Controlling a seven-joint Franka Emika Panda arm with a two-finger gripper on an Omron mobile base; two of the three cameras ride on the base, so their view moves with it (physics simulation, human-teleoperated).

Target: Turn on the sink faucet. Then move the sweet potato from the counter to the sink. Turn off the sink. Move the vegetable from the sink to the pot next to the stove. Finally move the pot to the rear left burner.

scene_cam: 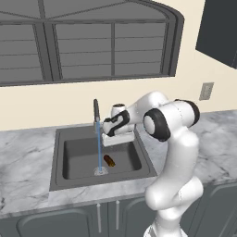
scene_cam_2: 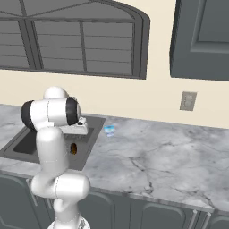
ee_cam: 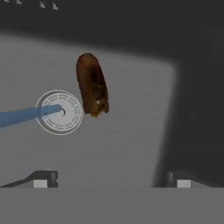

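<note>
While water runs, the sweet potato [ee_cam: 92,85] lies lengthwise beside the drain [ee_cam: 59,112].

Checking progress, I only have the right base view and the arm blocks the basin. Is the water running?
Observer: Yes. A blue stream falls from the faucet onto the drain.
Operator: Sweet potato in the sink?
Observer: Yes, the sweet potato lies on the basin floor beside the drain, just outside the stream.
Operator: Gripper holding anything?
Observer: No. The gripper hangs open above the sink, fingertips wide apart, nothing between them.
</note>
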